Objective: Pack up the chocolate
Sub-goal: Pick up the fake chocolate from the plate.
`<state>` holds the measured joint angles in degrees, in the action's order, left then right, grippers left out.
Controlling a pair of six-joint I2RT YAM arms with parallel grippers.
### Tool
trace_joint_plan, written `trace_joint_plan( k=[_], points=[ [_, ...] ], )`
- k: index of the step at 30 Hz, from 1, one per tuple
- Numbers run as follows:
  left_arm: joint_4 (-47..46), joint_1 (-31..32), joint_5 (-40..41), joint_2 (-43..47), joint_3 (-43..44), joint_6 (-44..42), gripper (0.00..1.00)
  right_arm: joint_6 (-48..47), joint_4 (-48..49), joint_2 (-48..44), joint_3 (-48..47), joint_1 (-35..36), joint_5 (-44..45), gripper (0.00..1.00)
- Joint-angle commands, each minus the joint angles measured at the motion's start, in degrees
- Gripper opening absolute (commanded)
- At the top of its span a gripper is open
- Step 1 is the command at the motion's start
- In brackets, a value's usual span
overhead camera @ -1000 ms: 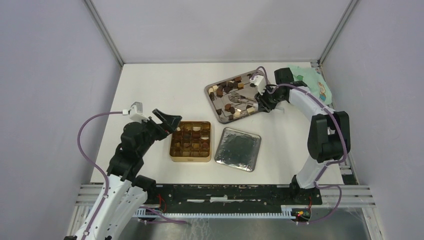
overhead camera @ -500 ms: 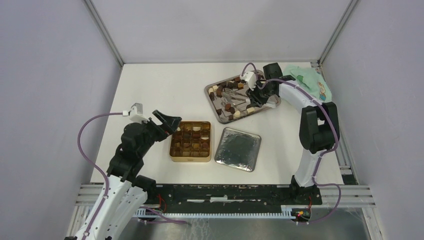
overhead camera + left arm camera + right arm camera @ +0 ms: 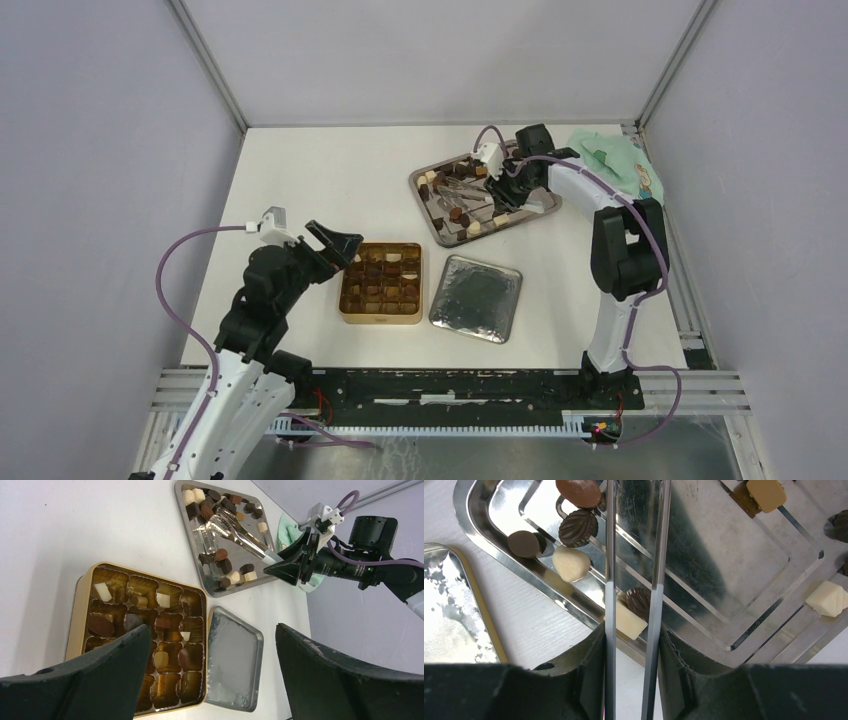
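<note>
Small dark brown, light brown and cream chocolate pieces lie scattered on a steel tray at the back right; they also show in the right wrist view. More pieces sit in cups of the gold gridded tin. My right gripper is shut on the handle end of the long silver tongs, whose arms reach out over the tray. My left gripper is open and empty, just left of the tin and above it.
The tin's silver lid lies flat just right of the tin. A green cloth lies at the back right corner, behind my right arm. Grey walls enclose the white table on three sides.
My right gripper has swung left and toward the back with the tongs, moving further over the tray. The left arm has not moved.
</note>
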<state>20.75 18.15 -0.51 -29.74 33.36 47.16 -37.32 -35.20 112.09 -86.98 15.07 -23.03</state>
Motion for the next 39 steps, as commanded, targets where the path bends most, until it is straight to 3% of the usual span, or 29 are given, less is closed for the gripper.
trace_joint_plan(
  k=[1, 14, 23, 28, 35, 39],
  points=[
    [-1.5, 0.3, 0.3, -0.2, -0.1, 2.7, 0.98, 0.4, 1.4, 0.7, -3.8, 0.9, 1.0, 0.4],
    [-1.5, 0.2, 0.3, -0.5, 0.0, 2.7, 0.98, 0.3, 2.1, 2.0, -4.9, 2.4, 2.5, 0.22],
    [-0.8, 0.2, 0.3, -0.2, -0.1, 2.3, 0.98, -0.2, 3.5, -0.3, -2.2, 2.3, 2.8, 0.01],
    [1.9, 0.2, 2.5, -1.2, 0.3, 1.1, 0.98, 0.7, 6.4, -5.3, 3.1, 1.8, 1.2, 0.0],
    [12.8, 0.2, 5.4, -14.8, 7.7, -7.8, 0.95, 3.0, 7.5, -10.6, 8.9, -1.0, -5.2, 0.0],
    [16.5, 0.2, 7.7, -25.3, 12.8, -13.3, 0.86, 4.1, 7.6, -13.8, 12.1, -2.9, -9.8, 0.0]
  ],
)
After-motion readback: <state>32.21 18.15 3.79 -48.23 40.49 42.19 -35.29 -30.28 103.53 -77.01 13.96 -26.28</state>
